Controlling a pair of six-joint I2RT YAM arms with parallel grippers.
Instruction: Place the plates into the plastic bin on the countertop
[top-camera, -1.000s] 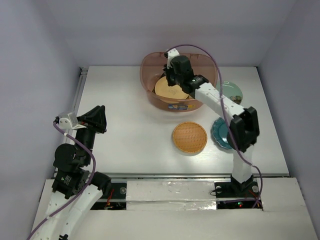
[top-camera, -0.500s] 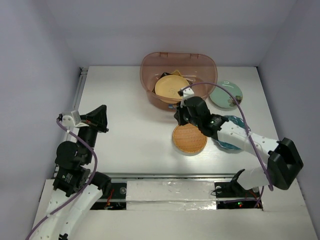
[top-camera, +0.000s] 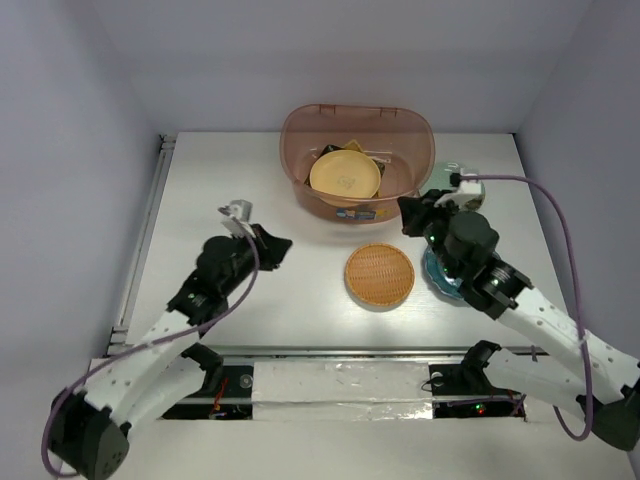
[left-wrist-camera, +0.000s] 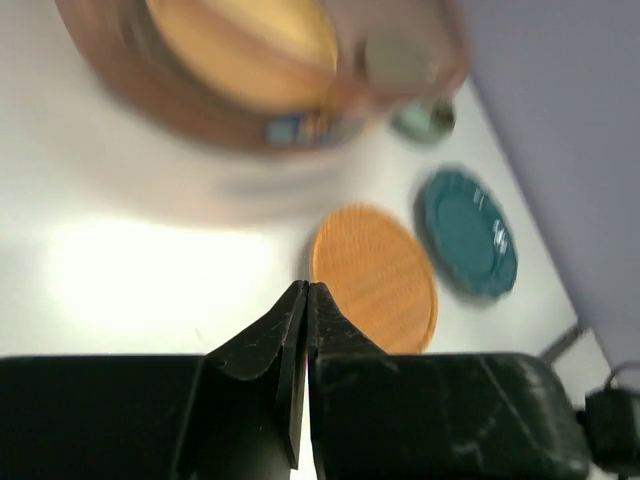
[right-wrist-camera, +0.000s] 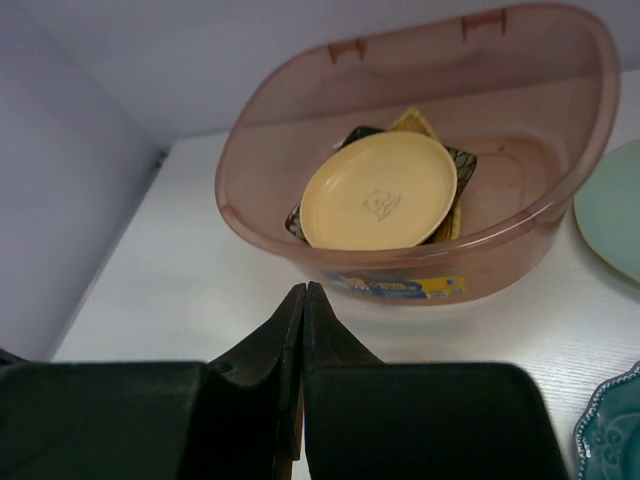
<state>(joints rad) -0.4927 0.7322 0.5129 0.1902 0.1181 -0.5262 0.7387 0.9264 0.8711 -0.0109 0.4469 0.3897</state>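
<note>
The plastic bin (top-camera: 356, 107) stands at the back of the countertop (top-camera: 230, 170). In it a plain yellow plate (right-wrist-camera: 378, 190) lies on a black floral square plate (right-wrist-camera: 461, 160). An orange ribbed plate (top-camera: 380, 273) lies in front of the bin. A teal scalloped plate (top-camera: 436, 270) and a pale green plate (top-camera: 472, 188) are partly under my right arm. My right gripper (top-camera: 405, 208) is shut and empty, hovering just in front of the bin's right side. Left of the orange plate, my left gripper (top-camera: 281, 243) is also shut on nothing.
In the left wrist view the orange ribbed plate (left-wrist-camera: 375, 280) and teal plate (left-wrist-camera: 467, 232) lie just right of the fingertips (left-wrist-camera: 320, 296). Purple cables loop off both arms. Grey walls enclose the table on three sides.
My right arm pulled back out of the bin toward the right front and its jaws shut. My left arm swung from the left edge to the middle and shut.
</note>
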